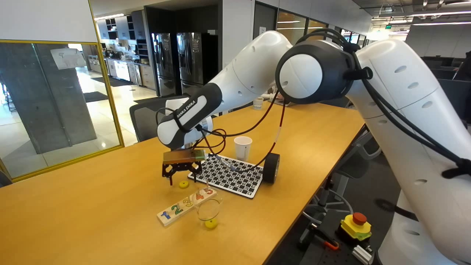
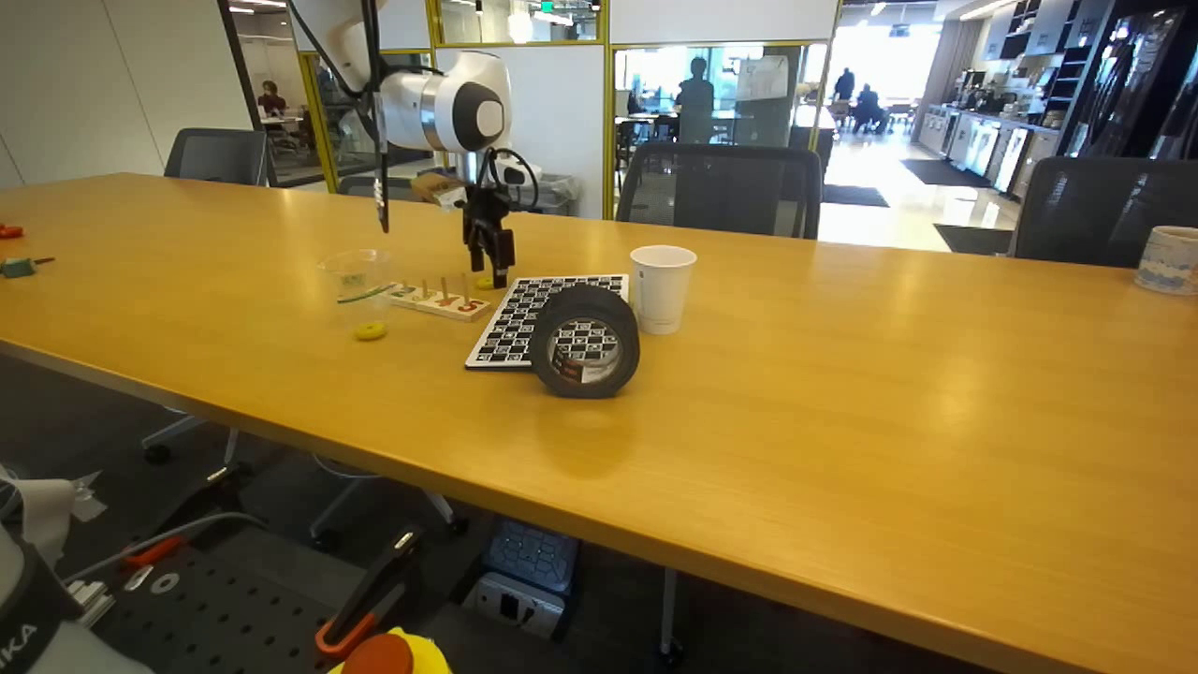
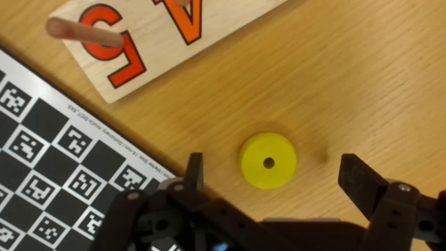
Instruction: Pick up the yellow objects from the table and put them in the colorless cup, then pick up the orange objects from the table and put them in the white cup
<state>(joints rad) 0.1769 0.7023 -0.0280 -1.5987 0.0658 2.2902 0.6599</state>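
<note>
1. My hand [image 3: 271, 165] is spread wide and has hold of nothing; my two fingertips [image 3: 195, 169] stand well apart over the table [image 3: 348, 87].
2. A yellow disc [image 3: 268, 179] with a small dark hole lies flat on the wood. The wrist view shows it between my fingertips, with bare table on either side of it. In an exterior view my own fingers [image 2: 503, 251] hide part of it.
3. A second yellow disc [image 2: 371, 330] shows at the foot of the colorless cup [image 2: 351, 267]. The cup's wall is so faint that I cannot tell whether this disc lies inside it or just beside it.
4. The white cup [image 1: 243, 148] stands upright beside the checkered board [image 1: 224, 171]; I cannot see down to its bottom, nor tell whether it touches the board.
5. In an exterior view a roll of black tape [image 2: 543, 346], standing on edge, covers part of that board.
6. The top of the wrist view cuts off the 4 on the wooden number strip [image 3: 156, 45], and a peg [image 3: 83, 33] crosses the 5.
7. At the edges of an exterior view, a red thing [image 2: 9, 231] and a mug [image 2: 1168, 260] are cut off; what the red thing is, I cannot tell.
</note>
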